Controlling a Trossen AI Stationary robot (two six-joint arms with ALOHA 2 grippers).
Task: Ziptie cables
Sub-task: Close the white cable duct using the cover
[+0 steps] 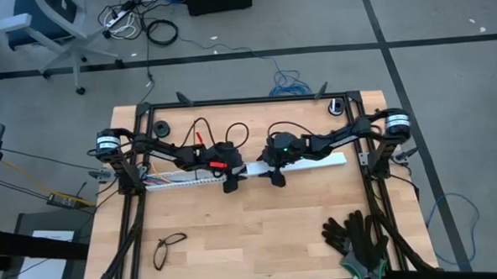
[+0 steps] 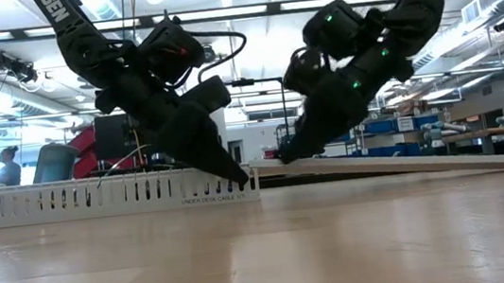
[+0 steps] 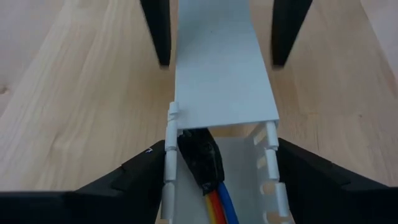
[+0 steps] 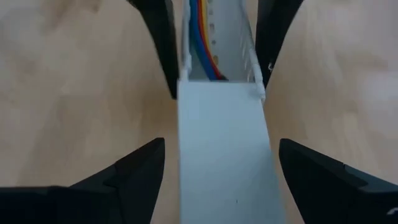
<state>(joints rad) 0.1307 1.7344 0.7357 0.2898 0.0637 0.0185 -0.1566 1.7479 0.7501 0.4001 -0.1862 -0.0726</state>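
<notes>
A white perforated rail lies on the table's left half, and the cables run inside it: blue, red, orange and yellow wires ending in a black-wrapped end. A flat white cover slopes with its left end on the rail's end and its right end on the table. My left gripper is open, one finger on each side of the rail's end. My right gripper faces it, open, its fingers standing clear on either side of the cover. My left gripper straddles the rail's right end, slanting down from the table's left. Its fingertips stand right beside the rail's side walls. I cannot tell whether they touch them.
A pair of glasses lies near the front left, and black gloves lie at the front right. A black roll sits at the back left. Bare wood lies along the table's near side.
</notes>
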